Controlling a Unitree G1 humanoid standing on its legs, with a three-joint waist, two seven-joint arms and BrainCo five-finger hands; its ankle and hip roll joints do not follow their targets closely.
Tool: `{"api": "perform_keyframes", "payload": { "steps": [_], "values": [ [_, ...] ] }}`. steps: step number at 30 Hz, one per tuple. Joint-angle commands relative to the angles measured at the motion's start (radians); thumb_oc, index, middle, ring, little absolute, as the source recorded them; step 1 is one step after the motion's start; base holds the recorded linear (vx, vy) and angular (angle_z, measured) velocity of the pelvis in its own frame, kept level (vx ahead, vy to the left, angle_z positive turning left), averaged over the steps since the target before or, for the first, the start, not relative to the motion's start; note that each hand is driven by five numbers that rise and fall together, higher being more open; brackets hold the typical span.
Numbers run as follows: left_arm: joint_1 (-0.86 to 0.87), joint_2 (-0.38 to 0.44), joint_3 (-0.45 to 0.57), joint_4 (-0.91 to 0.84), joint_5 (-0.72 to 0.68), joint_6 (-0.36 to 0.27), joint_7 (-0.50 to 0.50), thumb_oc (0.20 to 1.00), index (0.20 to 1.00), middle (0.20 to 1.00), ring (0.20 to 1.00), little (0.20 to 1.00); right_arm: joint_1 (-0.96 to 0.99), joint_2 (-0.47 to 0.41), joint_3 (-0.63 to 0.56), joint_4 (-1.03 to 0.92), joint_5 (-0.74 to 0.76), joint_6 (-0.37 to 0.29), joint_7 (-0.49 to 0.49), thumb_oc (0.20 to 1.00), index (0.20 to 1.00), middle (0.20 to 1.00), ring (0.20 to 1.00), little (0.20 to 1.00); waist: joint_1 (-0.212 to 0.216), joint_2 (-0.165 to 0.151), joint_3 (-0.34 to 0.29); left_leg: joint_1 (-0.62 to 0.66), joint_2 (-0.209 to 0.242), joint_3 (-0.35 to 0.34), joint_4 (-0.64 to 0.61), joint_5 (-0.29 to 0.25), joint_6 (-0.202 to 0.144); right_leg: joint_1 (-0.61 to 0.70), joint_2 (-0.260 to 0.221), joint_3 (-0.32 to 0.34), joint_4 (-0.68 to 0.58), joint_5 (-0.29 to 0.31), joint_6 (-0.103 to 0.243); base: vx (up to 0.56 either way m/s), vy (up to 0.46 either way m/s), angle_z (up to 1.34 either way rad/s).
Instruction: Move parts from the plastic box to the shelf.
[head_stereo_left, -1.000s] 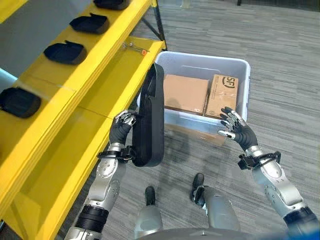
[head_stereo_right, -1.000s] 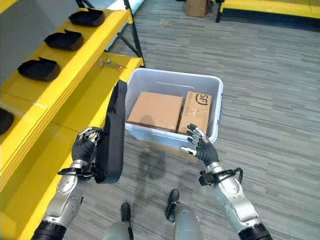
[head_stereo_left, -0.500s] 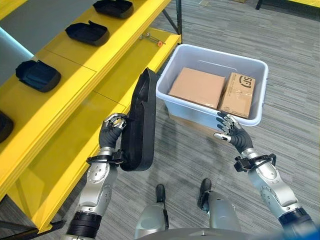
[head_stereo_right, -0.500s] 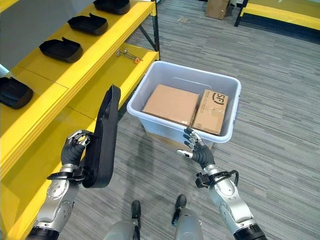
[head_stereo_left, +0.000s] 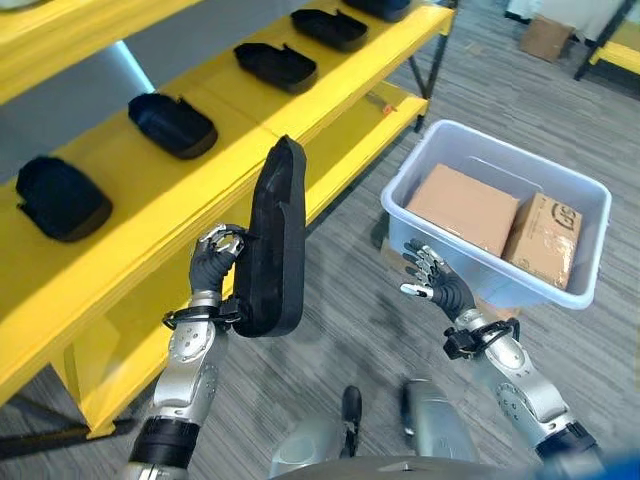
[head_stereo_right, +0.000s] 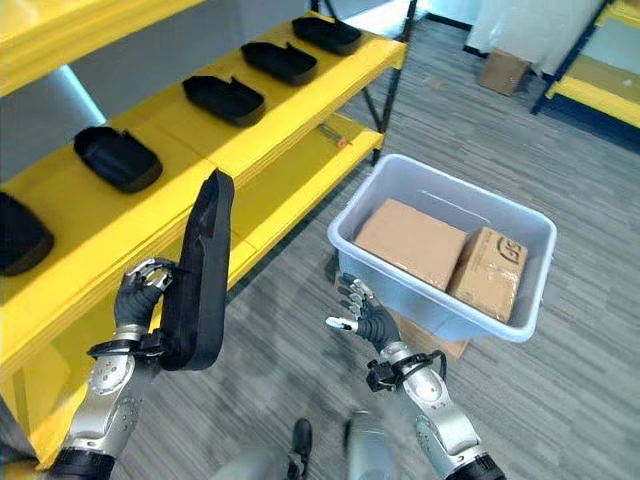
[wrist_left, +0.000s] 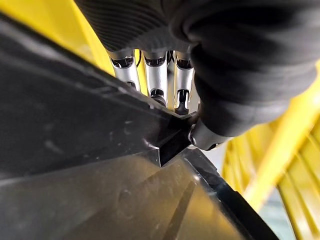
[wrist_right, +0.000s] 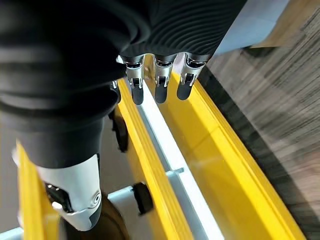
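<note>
The left hand (head_stereo_left: 212, 262) has its fingers curled round the edge of a long black part (head_stereo_left: 273, 240), holding it with its length pointing forward just in front of the yellow shelf (head_stereo_left: 150, 200). More black parts (head_stereo_left: 172, 124) lie in a row on the shelf's upper board. The right hand (head_stereo_left: 437, 287) hangs with fingers spread and holding nothing, between the shelf and the plastic box (head_stereo_left: 480, 180). The box stands on a cardboard box on the floor well off from the shelf, with two cardboard boxes (head_stereo_left: 462, 208) inside.
</note>
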Motion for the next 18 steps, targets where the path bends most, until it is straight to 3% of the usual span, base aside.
{"api": "perform_keyframes", "payload": {
  "steps": [1, 7, 9, 10, 12, 13, 14, 16, 18],
  "values": [
    [0.009, 0.031, 0.037, -0.164, 0.044, -0.066, -0.001, 0.2, 0.2, 0.2, 0.2, 0.2, -0.058, 0.019, -0.009, 0.009, 0.037, -0.052, 0.021, 1.0, 1.0, 1.0, 1.0, 1.0, 0.013, -0.034, -0.017, -0.004, 0.008, -0.027, 0.015, -0.007, 0.016, 0.208, -0.153, -0.042, -0.255, 0.142, 0.064, 0.09, -0.154, 1.41],
    [0.038, 0.022, 0.047, -0.188, 0.026, -0.074, -0.009, 0.2, 0.2, 0.2, 0.2, 0.2, -0.071, 0.003, 0.0, 0.025, 0.044, -0.056, 0.028, 1.0, 1.0, 1.0, 1.0, 1.0, 0.035, -0.031, -0.032, -0.043, 0.018, 0.0, 0.094, -0.03, 0.001, 0.264, -0.145, -0.026, -0.351, 0.159, 0.051, 0.01, -0.103, -0.1],
    [0.032, 0.01, 0.028, -0.191, 0.013, -0.073, -0.02, 0.2, 0.2, 0.2, 0.2, 0.2, -0.064, -0.011, -0.011, 0.032, 0.042, -0.061, 0.016, 1.0, 1.0, 1.0, 1.0, 1.0, 0.033, -0.029, -0.008, -0.105, 0.005, -0.001, 0.212, -0.028, -0.025, 0.274, -0.156, -0.059, -0.339, 0.146, 0.034, -0.07, -0.089, 0.07],
    [0.028, 0.008, 0.024, -0.195, 0.01, -0.072, -0.023, 0.2, 0.2, 0.2, 0.2, 0.2, -0.06, -0.019, -0.023, 0.025, 0.042, -0.065, 0.015, 1.0, 1.0, 1.0, 1.0, 1.0, 0.02, -0.03, 0.001, -0.134, 0.018, 0.038, 0.261, -0.032, -0.032, 0.267, -0.17, -0.085, -0.326, 0.14, 0.031, -0.11, -0.016, 0.41],
    [0.023, 0.009, 0.021, -0.196, 0.013, -0.071, -0.027, 0.2, 0.2, 0.2, 0.2, 0.2, -0.059, -0.031, -0.032, 0.021, 0.037, -0.068, 0.009, 1.0, 1.0, 1.0, 1.0, 1.0, 0.001, -0.042, 0.011, -0.143, 0.098, 0.129, 0.298, -0.053, -0.025, 0.263, -0.2, -0.109, -0.311, 0.134, 0.03, -0.1, 0.012, 0.96],
    [0.02, 0.013, 0.02, -0.2, 0.013, -0.072, -0.027, 0.2, 0.2, 0.2, 0.2, 0.2, -0.051, -0.032, -0.035, 0.021, 0.033, -0.069, 0.003, 1.0, 1.0, 1.0, 1.0, 1.0, -0.008, -0.051, 0.012, -0.128, 0.209, 0.176, 0.277, -0.041, -0.022, 0.264, -0.226, -0.124, -0.3, 0.123, 0.031, -0.05, 0.022, 0.95],
    [0.02, 0.013, 0.02, -0.2, 0.013, -0.071, -0.027, 0.2, 0.2, 0.2, 0.2, 0.2, -0.051, -0.032, -0.035, 0.021, 0.033, -0.069, 0.002, 1.0, 1.0, 1.0, 1.0, 1.0, -0.008, -0.051, 0.013, -0.124, 0.209, 0.175, 0.274, -0.041, -0.023, 0.265, -0.225, -0.125, -0.299, 0.121, 0.03, -0.05, 0.056, 0.64],
    [0.012, 0.018, 0.016, -0.201, 0.009, -0.072, -0.021, 0.2, 0.2, 0.2, 0.2, 0.2, -0.038, -0.03, -0.042, 0.021, 0.036, -0.074, -0.004, 1.0, 1.0, 1.0, 1.0, 1.0, -0.022, -0.049, 0.004, -0.103, 0.308, 0.171, 0.187, 0.032, -0.047, 0.255, -0.251, -0.149, -0.285, 0.106, 0.035, -0.02, 0.06, 0.45],
    [-0.013, 0.02, 0.005, -0.191, 0.008, -0.07, -0.008, 0.2, 0.2, 0.2, 0.2, 0.2, -0.03, -0.025, -0.048, 0.027, 0.037, -0.08, -0.019, 1.0, 1.0, 1.0, 1.0, 1.0, -0.039, -0.037, -0.002, -0.084, 0.427, 0.192, 0.055, 0.143, -0.086, 0.234, -0.28, -0.183, -0.257, 0.093, 0.049, -0.01, 0.148, 0.65]
  ]
}}
